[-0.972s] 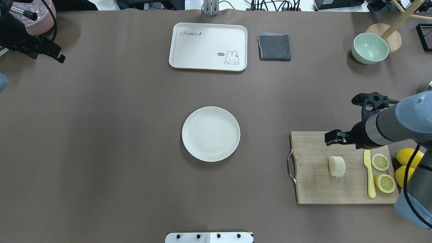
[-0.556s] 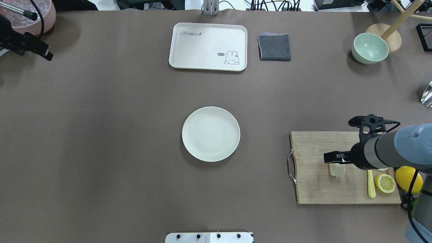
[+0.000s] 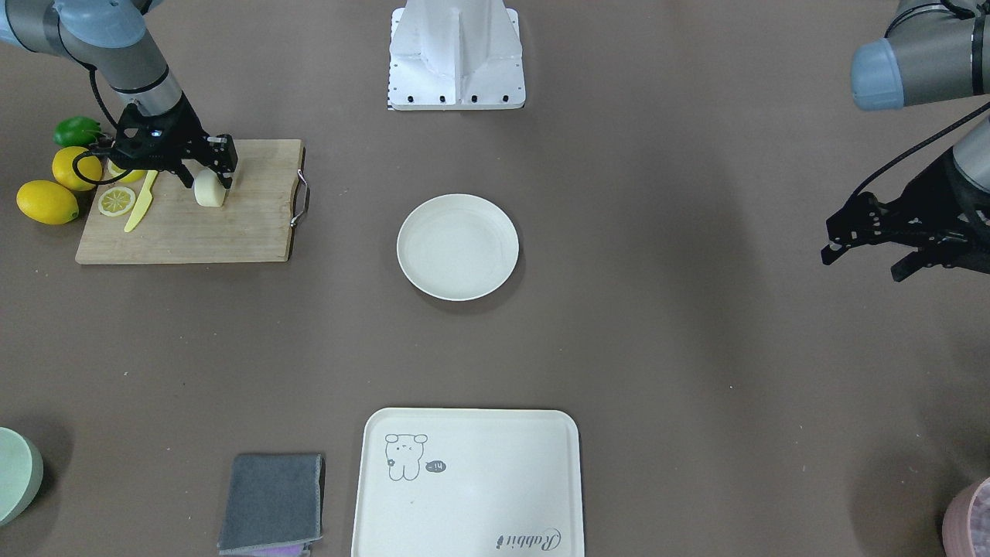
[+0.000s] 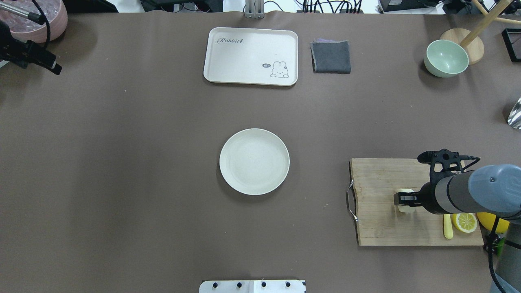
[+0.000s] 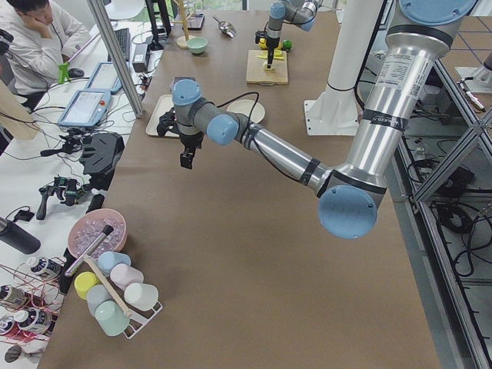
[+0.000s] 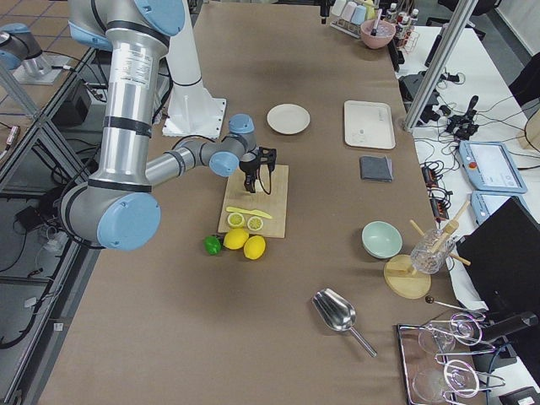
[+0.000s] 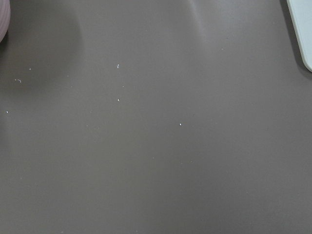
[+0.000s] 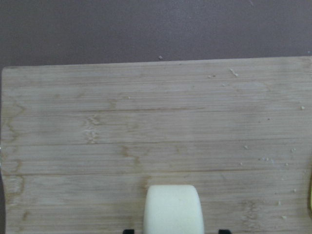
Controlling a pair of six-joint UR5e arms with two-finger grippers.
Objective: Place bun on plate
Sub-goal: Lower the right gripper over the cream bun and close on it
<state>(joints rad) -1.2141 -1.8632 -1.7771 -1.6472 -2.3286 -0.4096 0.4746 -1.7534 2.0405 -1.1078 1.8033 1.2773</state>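
Straddling the bun (image 8: 173,209): right gripper (image 4: 406,199) is down over it on the cutting board (image 4: 374,219), jaws spread wider than the bun, one on each side. The wrist view shows a gap on both sides, so no contact yet. The bun lies flat on the wood, roughly mid-board and a bit toward the board's metal handle (image 4: 351,201). A yellow knife (image 4: 447,232) and a lemon slice (image 4: 465,222) sit at the end of the board away from the handle. Whole lemons (image 3: 46,201) and a green fruit (image 3: 76,130) are just off that end. The plate (image 4: 254,162) holds nothing and sits on the worktop (image 4: 122,162), well apart from the board on its handle side. The left gripper (image 3: 861,267) is far beyond the plate from the board, above bare worktop, jaws apart and holding nothing.
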